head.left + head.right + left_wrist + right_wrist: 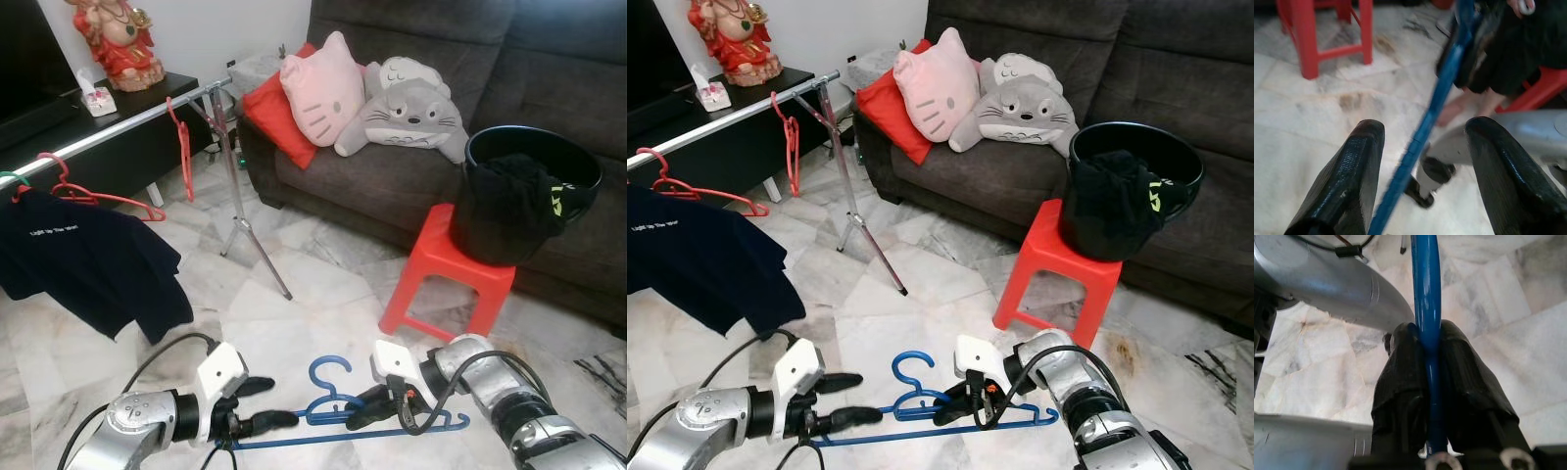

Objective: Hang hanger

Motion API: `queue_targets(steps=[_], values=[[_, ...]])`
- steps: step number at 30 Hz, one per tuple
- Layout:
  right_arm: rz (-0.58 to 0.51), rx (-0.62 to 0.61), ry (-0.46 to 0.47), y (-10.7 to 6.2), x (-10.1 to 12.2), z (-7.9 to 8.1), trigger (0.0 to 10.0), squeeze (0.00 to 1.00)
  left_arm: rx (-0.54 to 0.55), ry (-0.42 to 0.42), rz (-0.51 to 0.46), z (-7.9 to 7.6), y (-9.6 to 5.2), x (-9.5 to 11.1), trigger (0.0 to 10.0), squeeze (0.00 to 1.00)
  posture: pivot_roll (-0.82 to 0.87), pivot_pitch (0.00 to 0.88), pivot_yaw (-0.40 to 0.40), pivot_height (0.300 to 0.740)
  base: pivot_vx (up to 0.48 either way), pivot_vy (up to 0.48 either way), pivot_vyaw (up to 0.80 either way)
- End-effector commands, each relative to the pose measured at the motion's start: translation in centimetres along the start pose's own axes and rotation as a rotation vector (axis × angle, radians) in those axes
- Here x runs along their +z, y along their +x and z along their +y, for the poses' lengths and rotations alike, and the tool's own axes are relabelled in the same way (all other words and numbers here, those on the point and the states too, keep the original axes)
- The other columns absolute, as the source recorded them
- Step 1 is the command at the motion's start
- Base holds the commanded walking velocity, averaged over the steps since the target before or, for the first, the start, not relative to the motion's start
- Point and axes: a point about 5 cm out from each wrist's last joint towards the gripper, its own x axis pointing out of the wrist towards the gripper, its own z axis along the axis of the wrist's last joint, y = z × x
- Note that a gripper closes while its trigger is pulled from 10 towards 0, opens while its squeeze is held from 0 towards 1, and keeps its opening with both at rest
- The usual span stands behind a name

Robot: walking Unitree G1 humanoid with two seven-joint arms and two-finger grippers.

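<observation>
Right gripper (361, 404) is clamped tight on the blue hanger (338, 403), low over the marble floor (294, 323). Left gripper (265, 404) has its fingers spread wide around the hanger's shoulder, not squeezing it.

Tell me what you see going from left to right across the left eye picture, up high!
Red statue → red hanger on the rail → red cushion → pink cat pillow → grey plush toy → black bucket on the red stool.
</observation>
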Motion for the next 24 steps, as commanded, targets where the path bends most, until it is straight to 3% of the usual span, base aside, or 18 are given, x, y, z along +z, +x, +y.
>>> queue_targets(steps=[1,8,13,18,24], values=[[-0.011,-0.006,-0.042,0.0,1.2,-0.5,10.0,0.00,-0.015,0.001,0.044,0.0,-0.1,-0.3,10.0,0.00,-0.09,0.000,0.002,0.740,0.000,0.000,0.00],[-0.040,-0.063,-0.054,0.3,2.0,-1.1,10.0,0.00,-0.004,-0.037,0.053,0.1,0.4,-0.7,10.0,0.00,-0.09,0.000,0.000,0.740,0.000,0.000,0.00],[-0.040,-0.045,-0.059,0.7,2.2,-1.0,10.0,0.00,0.014,-0.058,0.047,0.3,0.8,-1.0,10.0,0.00,-0.09,0.000,-0.002,0.740,0.000,0.000,0.00],[-0.048,0.039,-0.062,1.7,2.5,-0.5,10.0,0.00,0.100,-0.077,-0.005,1.2,2.0,-0.7,10.0,0.00,-0.09,0.000,-0.009,0.740,0.000,0.000,0.00],[-0.046,0.045,-0.056,2.1,2.3,-0.3,10.0,0.00,0.103,-0.077,-0.012,1.5,2.2,-0.6,10.0,0.00,-0.08,0.000,-0.011,0.740,0.000,0.000,0.00]])
